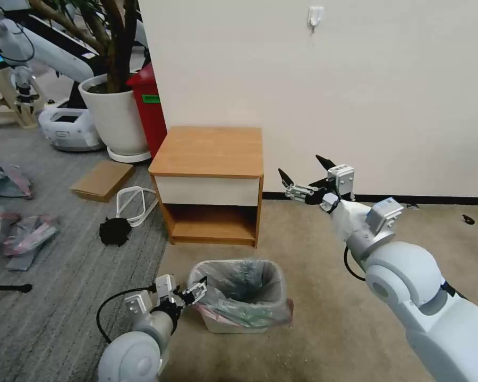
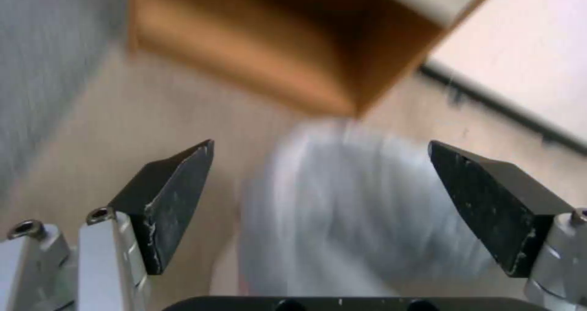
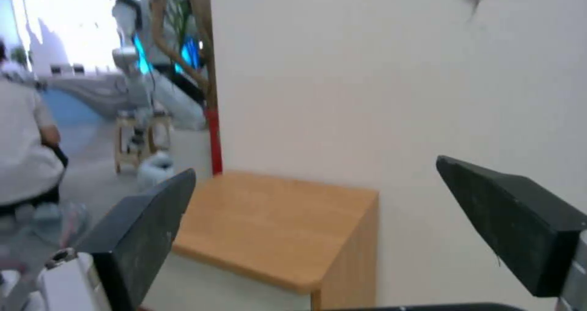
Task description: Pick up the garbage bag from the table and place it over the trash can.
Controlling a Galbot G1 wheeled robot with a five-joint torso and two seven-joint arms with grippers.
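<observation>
The garbage bag (image 1: 244, 286), translucent grey with a pink band, lies draped into and over the cream trash can (image 1: 233, 324) on the floor in front of the table (image 1: 207, 151). The tabletop is bare. My left gripper (image 1: 198, 291) is open at the can's left rim, right beside the bag. In the left wrist view its fingers (image 2: 319, 146) spread wide above the blurred grey bag (image 2: 361, 201), with the table's shelf (image 2: 245, 49) beyond. My right gripper (image 1: 301, 167) is open and holds nothing, raised in the air to the right of the table. The right wrist view puts that gripper (image 3: 315, 166) facing the tabletop (image 3: 275, 224).
A wall stands behind the table. A red bin (image 1: 150, 106) and a white plant pot (image 1: 117, 114) stand at its back left. On the grey carpet to the left lie a cardboard piece (image 1: 102, 180), a white frame (image 1: 135, 204), a black lump (image 1: 114, 231) and crumpled bags (image 1: 26, 233).
</observation>
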